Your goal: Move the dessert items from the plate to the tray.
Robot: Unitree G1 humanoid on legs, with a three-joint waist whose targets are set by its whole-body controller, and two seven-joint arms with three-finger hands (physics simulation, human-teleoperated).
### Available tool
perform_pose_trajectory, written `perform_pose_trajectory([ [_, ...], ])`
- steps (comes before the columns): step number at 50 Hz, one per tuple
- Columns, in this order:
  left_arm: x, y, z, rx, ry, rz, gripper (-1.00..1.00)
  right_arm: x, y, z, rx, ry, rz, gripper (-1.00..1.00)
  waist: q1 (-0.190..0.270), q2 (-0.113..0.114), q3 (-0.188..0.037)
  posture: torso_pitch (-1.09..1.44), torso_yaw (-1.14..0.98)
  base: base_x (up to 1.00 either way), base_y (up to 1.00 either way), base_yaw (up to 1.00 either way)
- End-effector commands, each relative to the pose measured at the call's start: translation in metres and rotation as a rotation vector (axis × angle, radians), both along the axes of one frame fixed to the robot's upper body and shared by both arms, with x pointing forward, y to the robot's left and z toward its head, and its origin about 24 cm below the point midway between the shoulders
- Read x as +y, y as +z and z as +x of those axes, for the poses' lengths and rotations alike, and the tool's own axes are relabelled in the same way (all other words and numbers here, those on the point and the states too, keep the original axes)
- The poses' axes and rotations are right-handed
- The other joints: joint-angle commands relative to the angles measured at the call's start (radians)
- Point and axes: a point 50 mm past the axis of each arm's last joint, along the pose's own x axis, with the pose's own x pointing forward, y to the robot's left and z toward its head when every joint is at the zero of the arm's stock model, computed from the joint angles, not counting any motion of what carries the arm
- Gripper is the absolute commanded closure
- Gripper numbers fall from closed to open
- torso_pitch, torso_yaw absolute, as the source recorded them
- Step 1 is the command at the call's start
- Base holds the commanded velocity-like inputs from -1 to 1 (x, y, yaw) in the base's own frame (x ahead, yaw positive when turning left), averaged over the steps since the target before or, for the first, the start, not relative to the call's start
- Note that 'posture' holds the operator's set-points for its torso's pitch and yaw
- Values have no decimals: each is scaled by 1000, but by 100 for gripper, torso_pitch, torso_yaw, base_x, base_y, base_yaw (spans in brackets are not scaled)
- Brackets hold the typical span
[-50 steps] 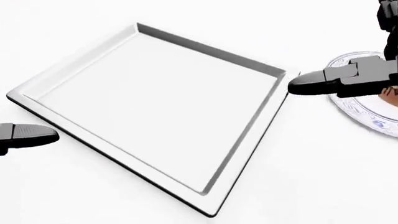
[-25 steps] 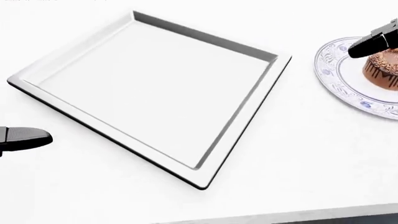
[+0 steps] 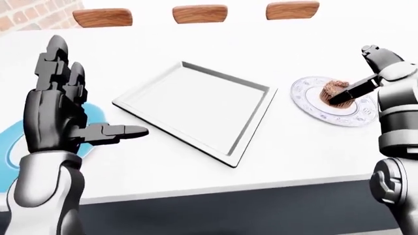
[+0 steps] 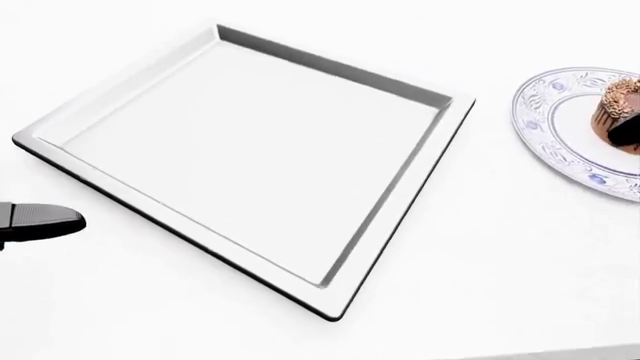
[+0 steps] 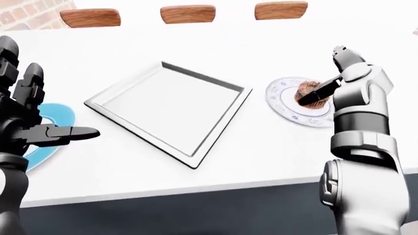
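Observation:
A white square tray (image 3: pixel 256 121) lies in the middle of the white table; the head view (image 4: pixel 402 193) shows nothing in it. To its right is a blue-patterned plate (image 3: pixel 306 100) with a brown chocolate cupcake (image 3: pixel 333 87) on it, also in the head view (image 4: pixel 613 101). My right hand (image 3: pixel 346 94) reaches down to the plate; one straight dark finger (image 5: pixel 320 89) lies against the cupcake, and another finger is held apart above it. My left hand (image 3: pixel 88 105) is raised left of the tray, open and empty, thumb pointing right.
A light blue plate (image 5: pixel 57 119) lies at the left, partly behind my left hand. Three wooden chair backs (image 3: pixel 199 13) stand along the table's top edge. The table's near edge (image 3: pixel 229 183) runs across the bottom, with dark floor below.
My right hand has moved right, from over the tray's right rim to the cupcake on the plate. The head view has shifted slightly. My left hand has stayed in place.

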Motion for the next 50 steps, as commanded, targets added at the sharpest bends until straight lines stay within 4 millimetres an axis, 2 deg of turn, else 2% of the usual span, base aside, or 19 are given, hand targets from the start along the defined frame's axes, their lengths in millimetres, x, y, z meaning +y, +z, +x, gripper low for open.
perform_pose_trajectory([
  [1, -1, 12, -5, -71, 7, 28, -100, 4, 22, 2, -91, 24, -27, -100, 1, -7, -26, 0, 0, 0, 0, 0],
  [18, 3, 9, -8, -69, 14, 24, -100, 6, 5, 7, -39, 49, 3, -99, 7, -14, -25, 0, 0, 0, 0, 0],
  [19, 3, 10, -8, -70, 15, 25, -100, 6, 3, 6, -33, 49, 5, -85, 8, -14, -25, 0, 0, 0, 0, 0],
  [22, 3, 10, -8, -70, 15, 27, -100, 3, 2, 5, -30, 46, 4, -71, 9, -15, -23, 0, 0, 0, 0, 0],
  [41, 4, 12, -10, -75, 20, 25, -100, 3, 4, 4, -18, 62, -2, -45, 10, -17, -20, 0, 0, 0, 0, 0],
  [45, 4, 11, -10, -74, 22, 26, -100, 8, 5, 6, -9, 82, -13, -30, 9, -17, -21, 0, 0, 0, 0, 0],
  [50, 5, 12, -11, -76, 23, 26, -100, 10, 7, 7, -8, 94, -18, -21, 8, -16, -22, 0, 0, 0, 0, 0],
])
